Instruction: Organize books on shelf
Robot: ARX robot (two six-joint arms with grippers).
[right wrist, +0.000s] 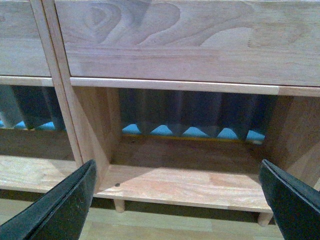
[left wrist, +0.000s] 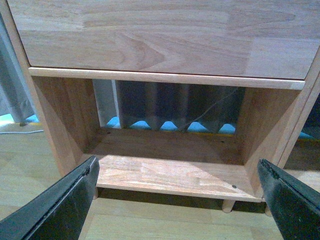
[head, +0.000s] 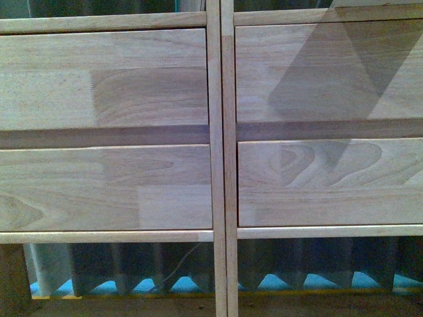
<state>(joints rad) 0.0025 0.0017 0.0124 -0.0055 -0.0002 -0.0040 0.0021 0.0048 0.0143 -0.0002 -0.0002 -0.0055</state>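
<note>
The light-wood shelf [head: 221, 158] fills the front view, with two drawer fronts on each side of its centre posts and an open bottom compartment under each column. Only the bottom ends of books show, at the top edge of the front view. My left gripper [left wrist: 177, 192] is open and empty, facing the left column's bare bottom compartment [left wrist: 165, 172]. My right gripper [right wrist: 177, 192] is open and empty, facing the right column's bare bottom compartment [right wrist: 190, 185]. Neither gripper shows in the front view.
Through the shelf's open back I see a dark pleated curtain [head: 132, 264] and blue flooring [head: 277, 282]. Short round peg legs [left wrist: 228, 205] stand on a pale wood floor [right wrist: 165, 227]. A thin cable [left wrist: 205, 112] hangs behind the left compartment.
</note>
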